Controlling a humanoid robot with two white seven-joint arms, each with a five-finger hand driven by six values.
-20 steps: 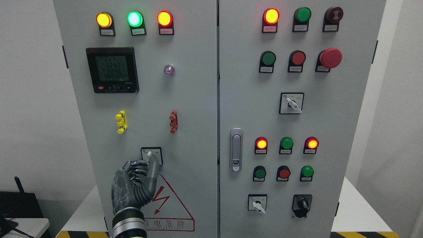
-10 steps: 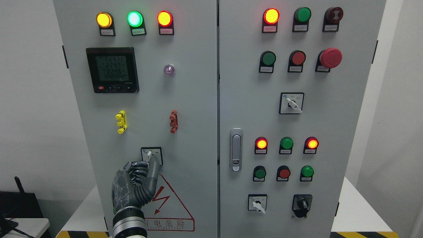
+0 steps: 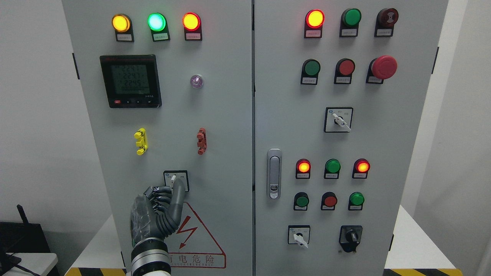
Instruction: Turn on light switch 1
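Left hand (image 3: 159,211) raised against the lower part of the left cabinet door (image 3: 226,126), arm entering from the bottom edge left of the middle. 1 finger (image 3: 177,197) extended upward, tip touching the small white lever of the rotary switch (image 3: 175,180); remaining fingers curled toward the palm, gripping nothing. Switch mounted low on the left door, in a white square plate with a black border, directly above the red triangular warning sign (image 3: 195,237) and below the yellow connector (image 3: 140,141) and red connector (image 3: 201,141). Lever tilted slightly left of upright.

Higher on the same door: digital meter (image 3: 130,81) with a lit greenish display, a small clear-purple lamp (image 3: 196,81) to its right, and along the top 3 lit indicators — amber (image 3: 121,23), green (image 3: 156,22), red-orange (image 3: 191,21).

On the right cabinet door (image 3: 383,161): red mushroom button (image 3: 383,67) at upper right, silver door latch (image 3: 274,173) near the left edge, a second rotary switch (image 3: 338,119) at mid height, rows of green and red buttons and lamps below it
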